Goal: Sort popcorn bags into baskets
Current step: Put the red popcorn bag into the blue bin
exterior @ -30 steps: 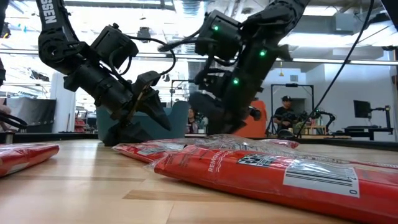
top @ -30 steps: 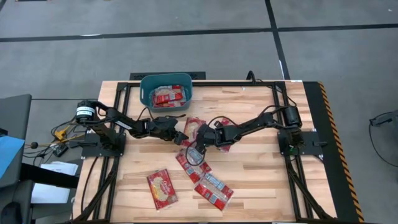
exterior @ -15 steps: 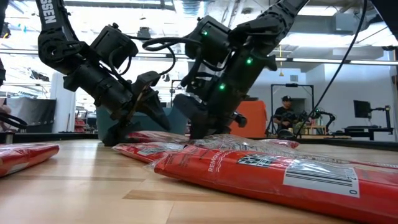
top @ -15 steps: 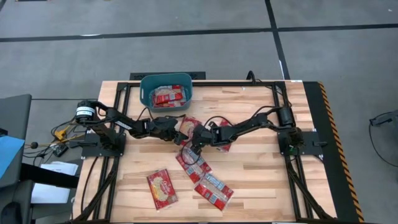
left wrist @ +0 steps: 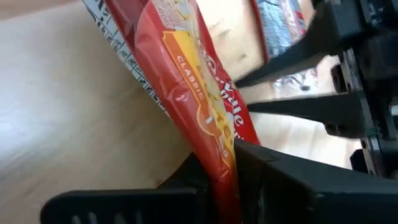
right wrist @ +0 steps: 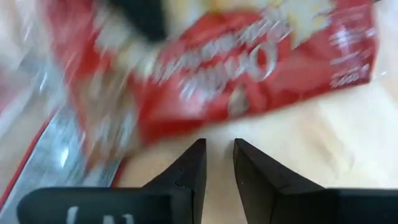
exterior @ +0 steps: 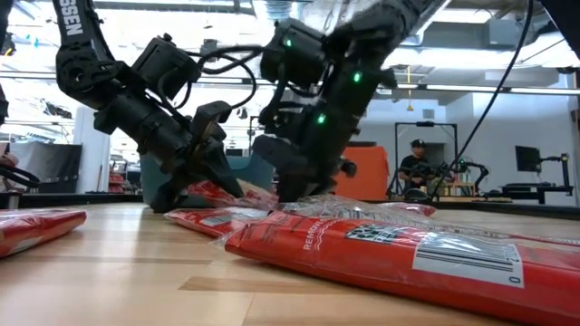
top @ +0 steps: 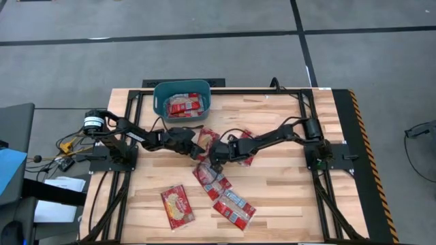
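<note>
Red and crinkled, a popcorn bag [left wrist: 205,118] sits pinched between the left gripper's [top: 196,142] fingers [left wrist: 298,180], which are closed tight on its edge in the left wrist view; this happens near the middle of the counter [top: 286,197], just in front of the teal basket [top: 159,95]. The basket stands at the counter's far edge and holds at least two bags [top: 185,105]. The right gripper [top: 214,158] is close beside the left one, low over the counter, its fingers [right wrist: 186,171] drawn nearly together with only a thin gap and nothing between them; a blurred bag [right wrist: 249,68] lies just beyond their tips, and it seems they are not touching it. More bags lie loose on the wood: one [top: 212,180] just in front of the right gripper, one [top: 234,207] nearer the front edge, and one [top: 177,206] apart towards the left.
</note>
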### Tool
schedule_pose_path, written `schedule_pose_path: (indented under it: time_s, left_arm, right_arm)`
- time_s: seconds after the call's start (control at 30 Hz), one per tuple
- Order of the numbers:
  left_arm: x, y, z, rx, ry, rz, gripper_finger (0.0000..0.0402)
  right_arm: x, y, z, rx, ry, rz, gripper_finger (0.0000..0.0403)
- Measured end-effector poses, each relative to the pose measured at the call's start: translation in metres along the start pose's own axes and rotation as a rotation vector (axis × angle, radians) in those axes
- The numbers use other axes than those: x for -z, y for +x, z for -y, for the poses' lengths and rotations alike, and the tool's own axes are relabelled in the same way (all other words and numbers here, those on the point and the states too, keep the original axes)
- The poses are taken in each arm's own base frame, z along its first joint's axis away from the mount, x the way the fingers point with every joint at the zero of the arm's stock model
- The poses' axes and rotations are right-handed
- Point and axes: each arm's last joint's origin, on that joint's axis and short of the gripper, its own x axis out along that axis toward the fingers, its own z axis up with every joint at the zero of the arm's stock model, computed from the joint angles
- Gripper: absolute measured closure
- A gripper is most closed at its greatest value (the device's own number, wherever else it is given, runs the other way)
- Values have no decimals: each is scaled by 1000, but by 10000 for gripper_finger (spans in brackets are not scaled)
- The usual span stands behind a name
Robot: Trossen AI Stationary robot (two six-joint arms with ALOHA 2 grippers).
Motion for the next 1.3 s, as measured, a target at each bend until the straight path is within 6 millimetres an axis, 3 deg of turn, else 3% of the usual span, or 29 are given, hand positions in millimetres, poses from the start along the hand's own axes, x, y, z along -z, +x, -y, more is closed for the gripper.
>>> schedule_pose_path:
  time_s: [0.23,0.47,0.6,0.87,1.07,1.17,1.3]
  left_arm:
    - [-11,-14,21,130,-30,-85,385]
    - [-47,-42,56,226,24,-128,385]
    - [-77,-68,82,195,132,-167,385]
    - [-161,-138,128,-160,532,-174,386]
    - [-215,-170,128,-354,720,-254,386]
    - [-234,-169,113,-407,781,-353,386]
    - [-248,-154,81,-435,835,-505,386]
  right_arm:
    - [2,-52,-6,99,-158,-84,296]
    - [2,-101,2,224,-206,-46,296]
    - [-1,-113,4,241,-202,-8,296]
    - [1,-105,3,258,-215,-18,296]
    - [6,-100,0,268,-232,-39,296]
    - [7,-101,-4,260,-231,-25,296]
    - [8,-102,-4,261,-236,-31,296]
